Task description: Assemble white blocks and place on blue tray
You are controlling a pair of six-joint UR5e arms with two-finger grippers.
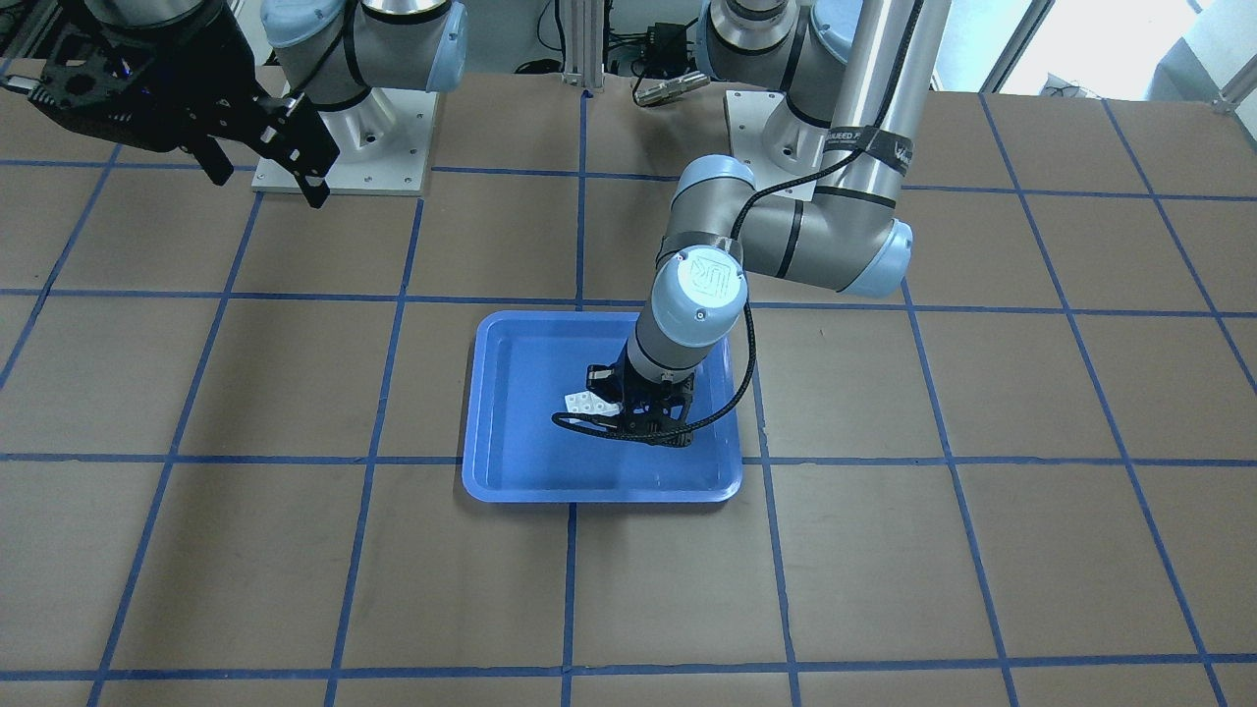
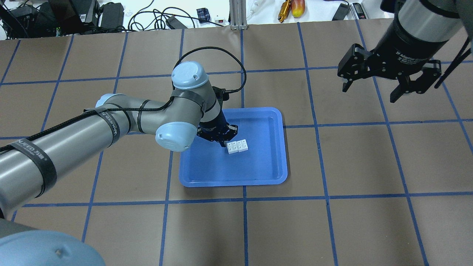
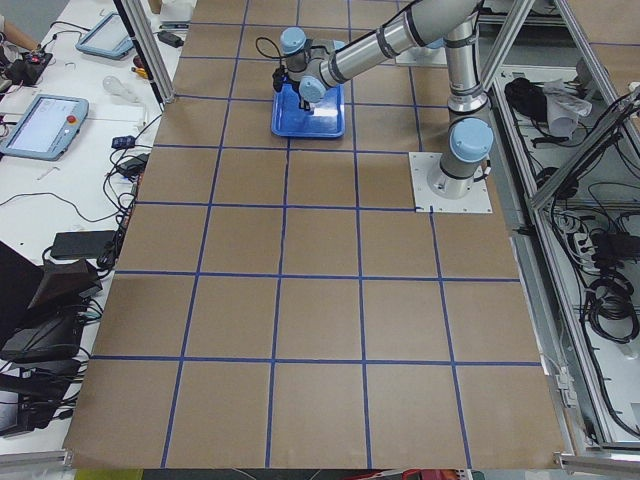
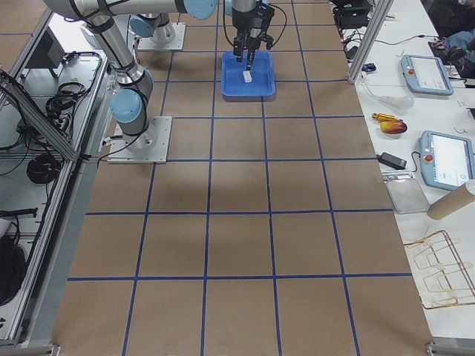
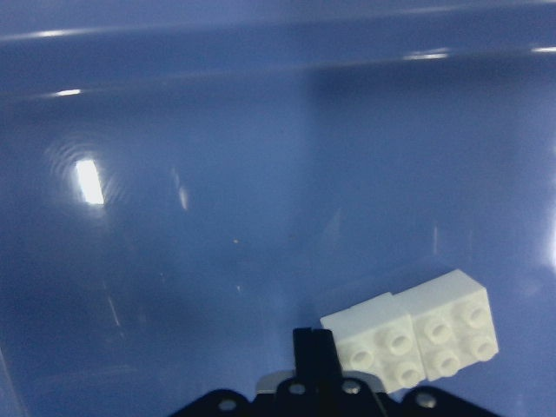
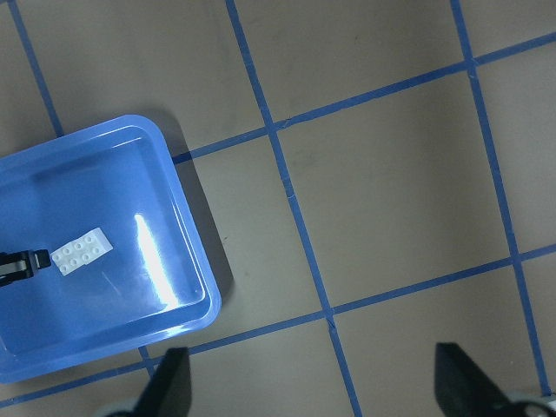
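**Step in hand.** The white blocks (image 2: 237, 146) are joined into one short oblong, studs up. It lies flat on the floor of the blue tray (image 2: 255, 168), near the tray's middle and clear of the rim. Assembly and placement both appear done, so the task looks to be at its last stage.

**Next move.** In my judgement only the withdrawal is left. The left gripper (image 2: 224, 143) sits just beside the left end of the oblong, and I cannot tell whether it touches. The lift should go straight up, because a sideways drift could drag or tip the oblong.

**Left arm.** The arm reaches in low from the left with its elbow bent and its wrist turned steeply down into the tray. In the wrist view the fingertips (image 5: 314, 346) read as one dark bar. I therefore take the jaws to be pressed together with nothing between them.

**Right arm.** The right gripper (image 2: 369, 93) is held high over bare table at the far right, well apart from the tray. Its jaws are spread wide and carry nothing.
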